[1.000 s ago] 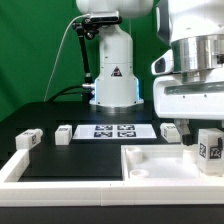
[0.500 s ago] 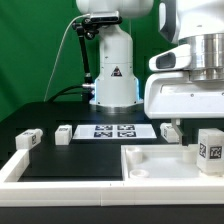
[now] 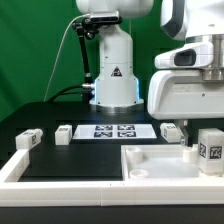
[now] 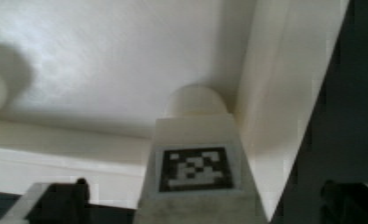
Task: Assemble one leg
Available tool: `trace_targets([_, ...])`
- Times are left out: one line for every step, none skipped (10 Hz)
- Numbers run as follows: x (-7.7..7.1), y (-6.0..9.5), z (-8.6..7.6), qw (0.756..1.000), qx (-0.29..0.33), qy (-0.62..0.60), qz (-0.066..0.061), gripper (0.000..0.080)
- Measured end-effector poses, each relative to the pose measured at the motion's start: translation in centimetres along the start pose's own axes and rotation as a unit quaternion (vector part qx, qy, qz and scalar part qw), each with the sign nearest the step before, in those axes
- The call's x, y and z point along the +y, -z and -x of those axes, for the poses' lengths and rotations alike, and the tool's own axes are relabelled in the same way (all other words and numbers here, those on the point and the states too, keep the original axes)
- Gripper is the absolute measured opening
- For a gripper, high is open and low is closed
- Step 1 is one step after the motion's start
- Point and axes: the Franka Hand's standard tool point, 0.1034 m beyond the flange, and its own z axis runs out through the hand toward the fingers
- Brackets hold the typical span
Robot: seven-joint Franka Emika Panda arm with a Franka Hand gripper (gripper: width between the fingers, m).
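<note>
A leg point(image 3: 210, 150), a chunky white post with a square tag, stands upright on the big white panel point(image 3: 150, 162) at the exterior view's right. My gripper point(image 3: 206, 126) hangs just above and around its top. In the wrist view the leg point(image 4: 202, 150) lies between my two dark fingertips point(image 4: 64, 202), with a gap on each side, so my gripper point(image 4: 207, 206) is open and not touching it. Three more legs lie on the black table: one point(image 3: 28, 140), another point(image 3: 65, 133) and a third point(image 3: 172, 130).
The marker board point(image 3: 112, 130) lies flat in front of the robot base point(image 3: 115, 80). White border rails point(image 3: 20, 170) run along the table's front and the exterior view's left. The panel has raised round sockets at its corners.
My hand has shifted a little toward the exterior view's right. The leg on the panel has stayed in place.
</note>
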Motion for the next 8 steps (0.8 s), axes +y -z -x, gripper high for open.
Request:
trace_targets([0.00, 0.00, 0.00, 1.000, 0.000, -0.003, 0.000, 0.0622])
trace_targets([0.00, 0.00, 0.00, 1.000, 0.000, -0.003, 0.000, 0.0450])
trace_targets([0.01, 0.00, 0.00, 1.000, 0.000, -0.003, 0.000, 0.0287])
trace_targets([0.00, 0.00, 0.00, 1.000, 0.000, -0.008, 0.000, 0.0287])
trace_targets([0.01, 0.00, 0.00, 1.000, 0.000, -0.018, 0.000, 0.0290])
trace_targets([0.04, -0.01, 0.01, 1.000, 0.000, -0.018, 0.000, 0.0290])
trace_targets([-0.07, -0.06, 0.05, 0.997, 0.003, -0.080, 0.000, 0.0290])
trace_targets([-0.14, -0.07, 0.14, 0.988, 0.007, -0.152, 0.002, 0.0290])
